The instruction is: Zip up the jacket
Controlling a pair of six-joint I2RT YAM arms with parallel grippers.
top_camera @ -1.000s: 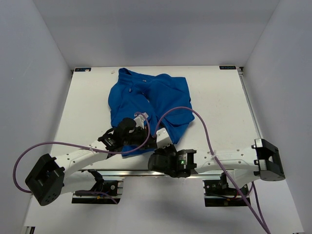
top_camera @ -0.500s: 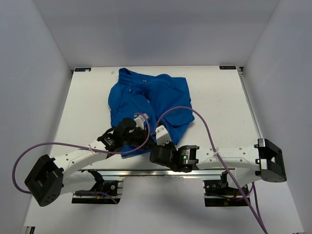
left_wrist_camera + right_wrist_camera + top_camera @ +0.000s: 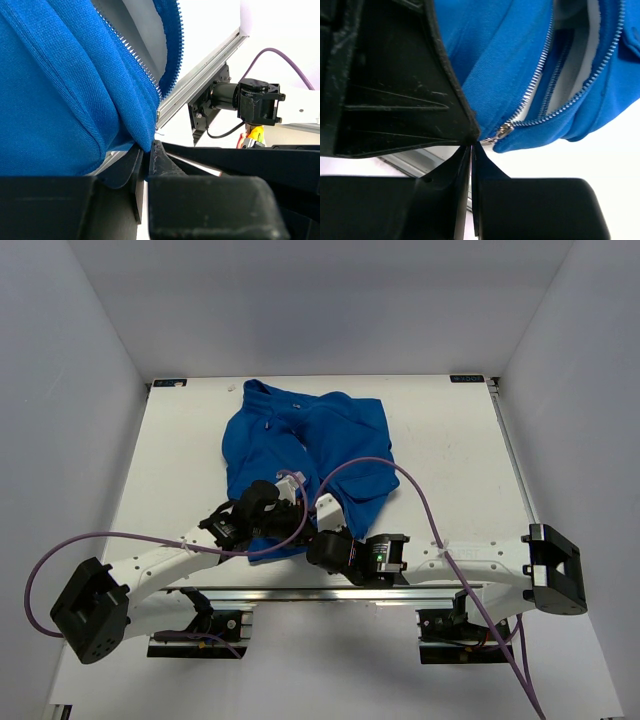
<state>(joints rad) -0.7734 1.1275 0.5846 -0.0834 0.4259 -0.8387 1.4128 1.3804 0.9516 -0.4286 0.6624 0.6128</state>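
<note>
The blue jacket (image 3: 300, 435) lies crumpled on the white table, its bottom hem toward the arms. My left gripper (image 3: 270, 523) is shut on a fold of the hem (image 3: 142, 135), which is pinched between the fingertips (image 3: 159, 152). The open zipper's silvery teeth (image 3: 134, 54) run up past white lining. My right gripper (image 3: 318, 525) sits just right of the left one, at the zipper's bottom end. Its jaws (image 3: 474, 145) are closed. The small silvery zipper pull (image 3: 504, 130) hangs at the hem, and its tab reaches into the fingertips.
An aluminium rail (image 3: 300, 592) runs along the table's near edge, right below both wrists. Purple cables (image 3: 405, 480) loop over the jacket's lower right part. Grey walls enclose the table on the left, right and far sides.
The right wrist has moved slightly to the left, at the jacket's hem beside the left gripper. The left arm and the jacket have stayed put.
</note>
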